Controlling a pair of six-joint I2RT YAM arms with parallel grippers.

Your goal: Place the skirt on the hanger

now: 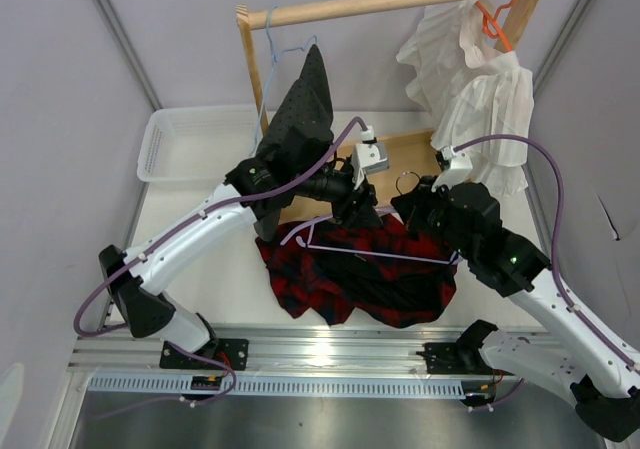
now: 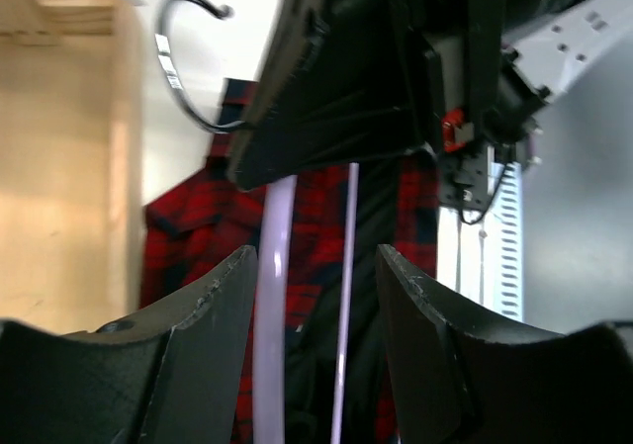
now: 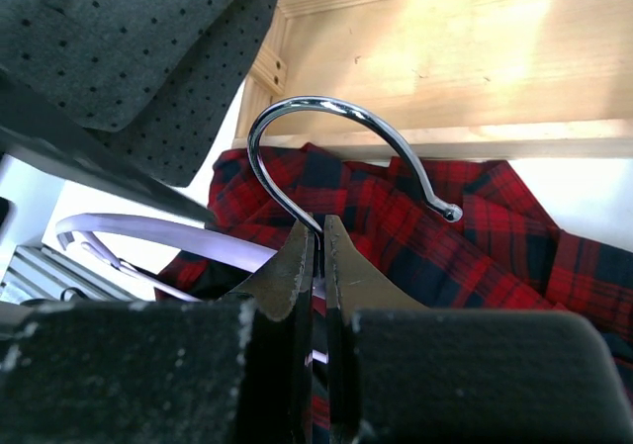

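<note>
Left arm is reaching toward two o'clock, left gripper (image 2: pixel 312 266) gaping; right gripper (image 3: pixel 318 231), reaching toward ten o'clock, is pinching the hanger (image 3: pixel 168 232).

A wooden rail (image 1: pixel 390 2) spans the top of the frame, carrying a dark speckled garment (image 1: pixel 300 119) on a blue hanger (image 1: pixel 271 39) left of centre and a white ruffled garment (image 1: pixel 480 99) on an orange hanger (image 1: pixel 492 21) at upper right. Below the rail, the rack's wooden base (image 1: pixel 405 154) lies on a white table (image 1: pixel 215 279), with a white slotted basket (image 1: pixel 190 144) just beside it at left. A metal track (image 1: pixel 330 349) crosses the bottom of the frame.
</note>
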